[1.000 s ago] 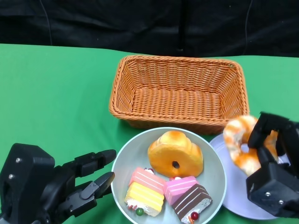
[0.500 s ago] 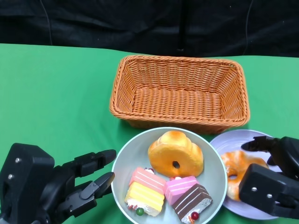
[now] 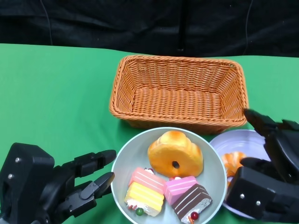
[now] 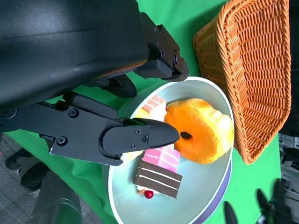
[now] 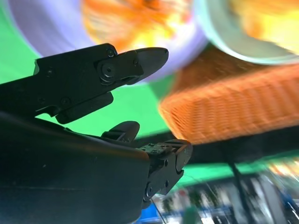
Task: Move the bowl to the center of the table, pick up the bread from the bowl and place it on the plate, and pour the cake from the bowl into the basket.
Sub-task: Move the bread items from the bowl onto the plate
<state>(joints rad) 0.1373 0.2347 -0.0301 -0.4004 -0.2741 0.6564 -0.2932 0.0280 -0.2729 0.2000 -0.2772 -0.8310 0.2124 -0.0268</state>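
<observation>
A pale bowl near the table's front edge holds a round orange bread, two pink cake slices, a yellow one and a chocolate one. To its right a lavender plate carries a ring-shaped bread, partly hidden by my right hand. That hand hovers over the plate with its fingers spread and holds nothing. My left hand is open just left of the bowl, not touching it. The left wrist view shows the bowl, the bread and the cakes beyond my fingers.
An empty orange wicker basket stands right behind the bowl and plate. Green cloth stretches to the left. In the right wrist view the plate, the bowl's rim and the basket appear blurred.
My right hand brought the ring-shaped bread down onto the plate, let go of it, and spread its fingers. The left hand and the bowl have not moved.
</observation>
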